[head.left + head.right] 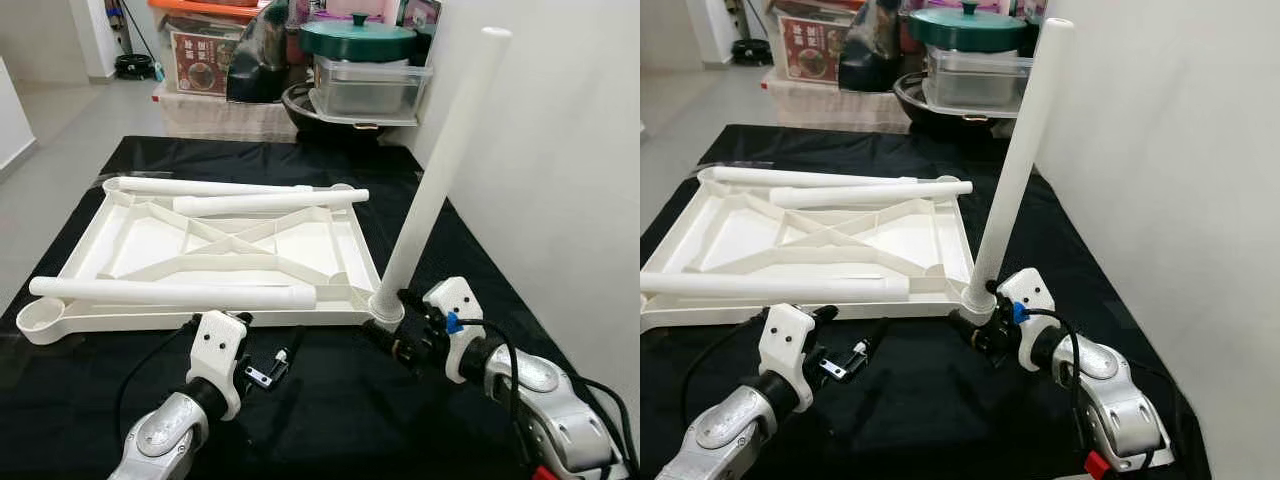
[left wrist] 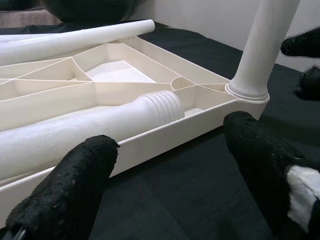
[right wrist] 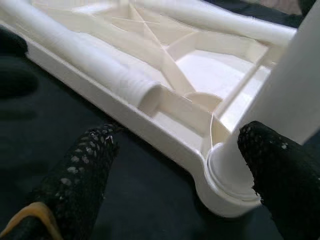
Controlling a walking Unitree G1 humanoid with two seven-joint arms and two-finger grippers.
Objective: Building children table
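White ribbed plastic tabletop (image 1: 140, 240), tubular legs (image 1: 440, 160).

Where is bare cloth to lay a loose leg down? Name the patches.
Free: the black cloth between the left gripper and right gripper, and the strip between the tabletop and the wall. Crowded: inside the tabletop, where three loose legs lie, and its near right corner, where the upright leg stands.
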